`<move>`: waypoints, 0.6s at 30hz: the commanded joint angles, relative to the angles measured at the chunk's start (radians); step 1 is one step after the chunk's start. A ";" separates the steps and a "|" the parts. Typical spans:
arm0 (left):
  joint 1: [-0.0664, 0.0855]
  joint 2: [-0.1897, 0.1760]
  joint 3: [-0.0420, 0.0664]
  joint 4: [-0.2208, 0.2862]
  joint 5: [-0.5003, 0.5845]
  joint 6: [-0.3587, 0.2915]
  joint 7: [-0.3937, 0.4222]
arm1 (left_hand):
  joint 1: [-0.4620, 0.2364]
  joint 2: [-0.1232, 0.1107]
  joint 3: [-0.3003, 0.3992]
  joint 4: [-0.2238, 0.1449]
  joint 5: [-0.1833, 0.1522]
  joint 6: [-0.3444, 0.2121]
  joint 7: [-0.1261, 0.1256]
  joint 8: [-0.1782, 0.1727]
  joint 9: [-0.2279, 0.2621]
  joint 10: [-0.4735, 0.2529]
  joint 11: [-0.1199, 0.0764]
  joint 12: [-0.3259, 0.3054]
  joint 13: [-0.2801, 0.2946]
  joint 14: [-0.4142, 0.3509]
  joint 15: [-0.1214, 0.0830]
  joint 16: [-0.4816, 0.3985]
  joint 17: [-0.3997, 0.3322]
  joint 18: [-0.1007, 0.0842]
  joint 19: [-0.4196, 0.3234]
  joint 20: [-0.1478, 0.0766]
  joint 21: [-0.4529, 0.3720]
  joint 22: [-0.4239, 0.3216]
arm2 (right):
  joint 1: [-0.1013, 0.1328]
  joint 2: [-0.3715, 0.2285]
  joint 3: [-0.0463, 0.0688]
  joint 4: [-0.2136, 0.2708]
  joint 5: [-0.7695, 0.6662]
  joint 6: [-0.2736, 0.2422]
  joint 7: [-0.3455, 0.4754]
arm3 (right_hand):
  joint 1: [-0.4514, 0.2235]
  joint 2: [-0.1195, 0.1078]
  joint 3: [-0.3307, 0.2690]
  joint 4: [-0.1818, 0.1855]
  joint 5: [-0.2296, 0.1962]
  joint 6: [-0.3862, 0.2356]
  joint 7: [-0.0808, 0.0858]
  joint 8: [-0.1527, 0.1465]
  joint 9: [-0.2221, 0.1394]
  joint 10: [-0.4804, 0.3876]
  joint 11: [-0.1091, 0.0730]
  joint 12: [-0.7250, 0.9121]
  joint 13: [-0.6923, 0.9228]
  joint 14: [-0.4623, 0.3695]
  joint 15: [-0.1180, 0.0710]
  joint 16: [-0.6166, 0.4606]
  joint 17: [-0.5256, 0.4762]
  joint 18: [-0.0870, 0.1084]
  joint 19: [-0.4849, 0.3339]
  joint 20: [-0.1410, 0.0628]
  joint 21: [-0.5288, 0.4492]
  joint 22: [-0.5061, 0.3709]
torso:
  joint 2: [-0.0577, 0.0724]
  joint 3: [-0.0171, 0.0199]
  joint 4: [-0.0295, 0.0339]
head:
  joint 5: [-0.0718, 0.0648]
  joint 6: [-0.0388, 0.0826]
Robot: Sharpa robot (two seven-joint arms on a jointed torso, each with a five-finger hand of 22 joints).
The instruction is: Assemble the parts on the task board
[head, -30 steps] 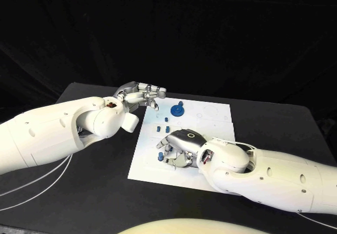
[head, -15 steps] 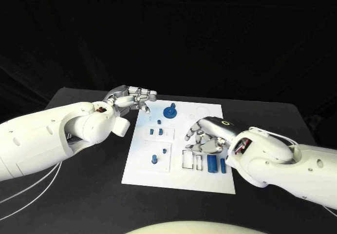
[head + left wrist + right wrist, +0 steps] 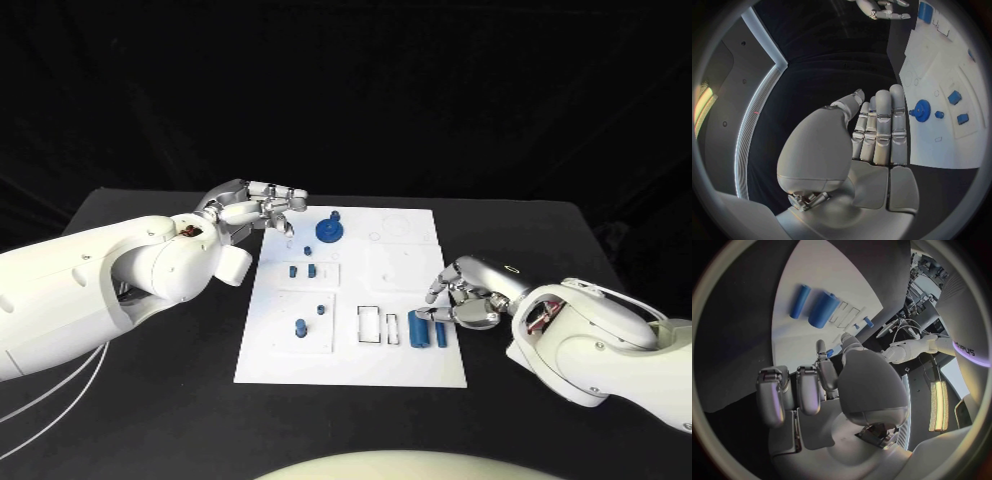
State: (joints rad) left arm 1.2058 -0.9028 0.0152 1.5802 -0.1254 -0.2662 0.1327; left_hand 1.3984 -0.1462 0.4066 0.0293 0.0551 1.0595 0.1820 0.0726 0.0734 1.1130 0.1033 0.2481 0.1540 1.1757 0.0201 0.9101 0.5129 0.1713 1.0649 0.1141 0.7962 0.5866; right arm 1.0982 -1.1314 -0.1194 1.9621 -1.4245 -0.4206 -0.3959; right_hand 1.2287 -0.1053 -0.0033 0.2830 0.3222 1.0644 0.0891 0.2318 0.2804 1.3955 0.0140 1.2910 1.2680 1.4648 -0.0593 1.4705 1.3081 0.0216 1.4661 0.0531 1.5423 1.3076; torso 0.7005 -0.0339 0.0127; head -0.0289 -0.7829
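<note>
Board (image 3: 418,370): white plate lying flat in the middle of the black table (image 3: 144,420), long side running away from the robot.
Gear (image 3: 330,231): blue toothed wheel with a knob on top, standing near the board's far left corner; also seen from the left wrist (image 3: 922,108).
Small blocks (image 3: 302,270): two short blue pieces side by side, left of the board's middle, below the gear.
Pegs (image 3: 303,325): two small blue pieces in a raised square panel on the board's near left part.
Bars (image 3: 428,332): two long blue pieces lying side by side, right of the outlined slots (image 3: 378,326) on the near half; the right wrist view shows them as a thick one and a thin one (image 3: 815,307), apart from the fingers.
Slots: empty black-outlined rectangles just left of the bars.
Right hand (image 3: 469,297): at the board's right edge, just beside the bars, fingers curled downward; it holds nothing, and whether a fingertip touches a bar cannot be told.
Left hand (image 3: 260,208): over the table at the board's far left corner, near the gear, not touching it; fingers straight and pressed together, holding nothing.
In the way: nothing lies between either hand and the parts nearest it.
</note>
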 commanded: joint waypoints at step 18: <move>0.000 -0.003 -0.002 0.004 0.002 0.019 0.004 | -0.001 0.005 -0.009 0.001 -0.004 -0.009 -0.002 0.005 -0.001 -0.008 0.002 0.004 0.001 0.001 0.005 -0.006 -0.002 0.013 0.009 -0.001 -0.004 -0.002 | -0.062 0.049 -0.001 -0.015 -0.076 0.004 -0.153 | -0.051 0.018 -0.071 0.008 0.017 -0.007 -0.005 0.023 0.038 0.009 -0.006 0.015 0.028 0.071 0.002 0.007 0.084 -0.016 0.093 0.000 0.002 0.255 | -0.001 -0.0006 -0.0016 | -0.003 -0.006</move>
State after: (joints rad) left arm 1.2056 -0.9064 0.0131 1.5814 -0.1252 -0.2649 0.1327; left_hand 1.3984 -0.1462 0.4010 0.0292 0.0551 1.0562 0.1786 0.0726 0.0734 1.1130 0.1033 0.2481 0.1540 1.1757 0.0201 0.9101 0.5121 0.1713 1.0649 0.1141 0.7962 0.5854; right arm 1.0379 -1.0839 -0.1204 1.9487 -1.4654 -0.4293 -0.5134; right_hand 1.1896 -0.0872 -0.0689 0.2911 0.3353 1.0608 0.0856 0.2512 0.3176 1.3990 0.0106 1.3017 1.2955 1.4647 -0.0592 1.4737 1.3079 0.0216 1.4660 0.0532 1.5423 1.3074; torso 0.6992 -0.0345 0.0110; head -0.0329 -0.7883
